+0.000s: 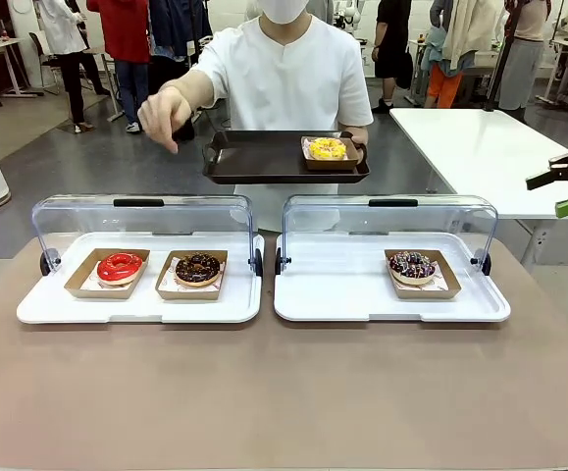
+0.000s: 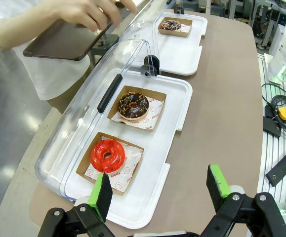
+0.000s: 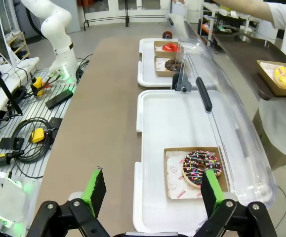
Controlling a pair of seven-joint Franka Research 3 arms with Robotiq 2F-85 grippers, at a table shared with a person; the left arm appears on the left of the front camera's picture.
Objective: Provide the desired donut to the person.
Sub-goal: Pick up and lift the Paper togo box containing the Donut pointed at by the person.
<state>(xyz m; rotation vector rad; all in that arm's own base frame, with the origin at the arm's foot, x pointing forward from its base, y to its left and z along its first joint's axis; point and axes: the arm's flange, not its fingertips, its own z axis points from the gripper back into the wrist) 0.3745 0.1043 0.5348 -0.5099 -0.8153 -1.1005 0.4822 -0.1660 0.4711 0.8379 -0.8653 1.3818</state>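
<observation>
**Gently: lift by the cardboard boat, never by the glaze**

Your left end effector [image 2: 160, 186] and right end effector [image 3: 152, 191] both hang with fingers wide apart, gripping nothing. The person [image 1: 284, 74] holds a brown serving tray [image 1: 254, 157] carrying a yellow donut [image 1: 327, 148], and their free hand [image 1: 164, 113] points down toward the left white tray [image 1: 136, 306]. There the red-glazed donut [image 1: 120, 266] and the chocolate donut [image 1: 198, 268] sit side by side on the tray [image 1: 284, 392], under a clear lid [image 1: 146, 218] tipped back. You cannot tell which of the two is meant.

Either one is likely light, soft and easily crushed, with sticky icing that would smear. Each rests in its own cardboard boat [image 1: 79, 283], so pinch that boat's near wall. It is thin and will probably flex, so close slowly and keep it level.
</observation>
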